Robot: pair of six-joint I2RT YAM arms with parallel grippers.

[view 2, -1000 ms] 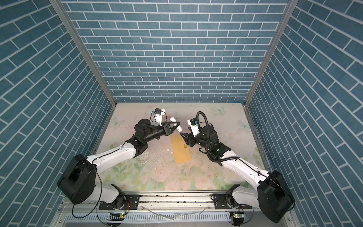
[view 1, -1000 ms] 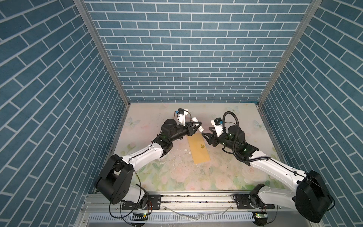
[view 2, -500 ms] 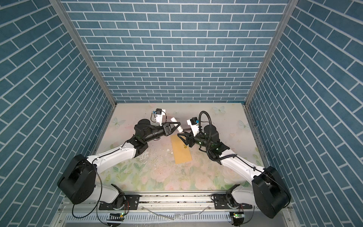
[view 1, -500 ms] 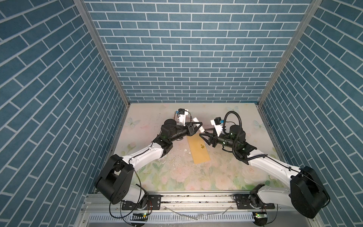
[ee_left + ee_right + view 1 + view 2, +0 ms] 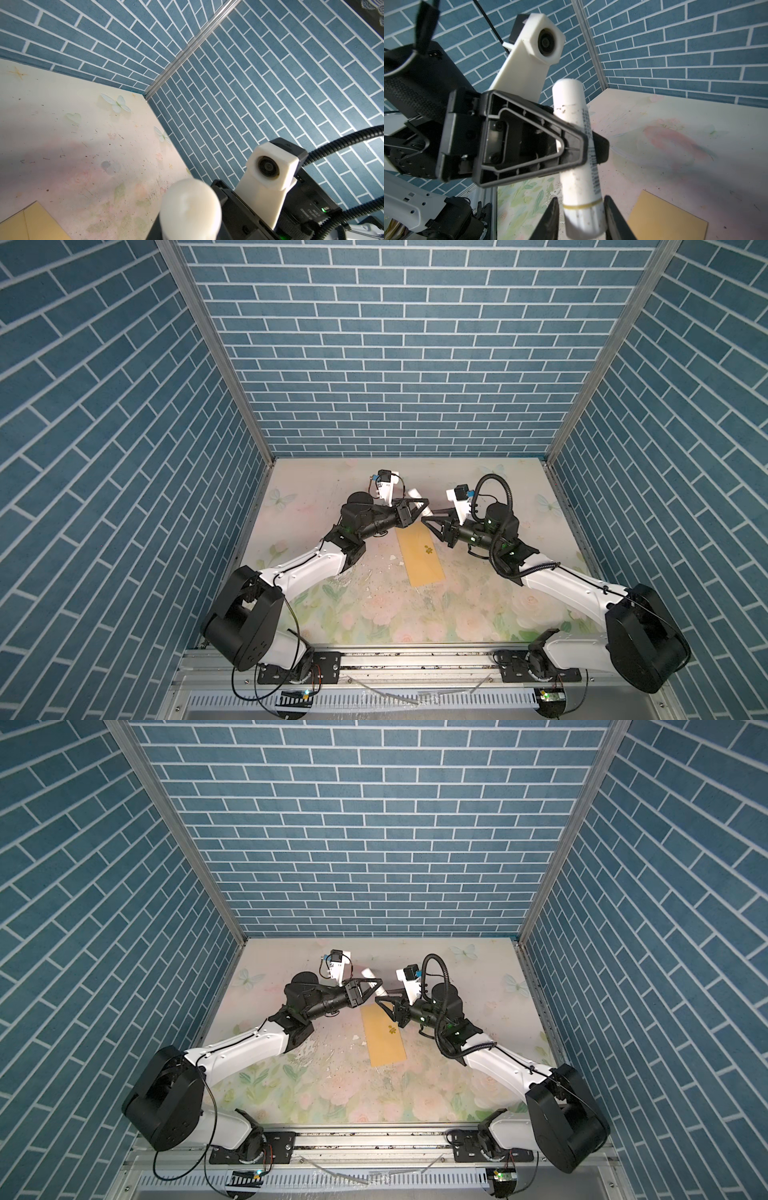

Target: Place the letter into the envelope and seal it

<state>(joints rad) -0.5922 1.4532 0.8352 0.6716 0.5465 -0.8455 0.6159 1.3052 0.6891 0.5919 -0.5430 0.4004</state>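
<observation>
The mustard-yellow paper envelope (image 5: 419,556) lies flat mid-table. The left gripper (image 5: 571,143) clenches the white cylindrical glue stick (image 5: 577,158); the right gripper (image 5: 579,216) flanks its cap end, contact unclear. Grip squarely, then pull along the stick's axis.

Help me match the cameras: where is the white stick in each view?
Top view: white stick at centre, just beyond the envelope.
Top view: same spot.
Left wrist: blurred, close up, near the envelope's corner.
Right wrist: large, mid-picture, envelope behind.
Shared landmark: the envelope.
</observation>
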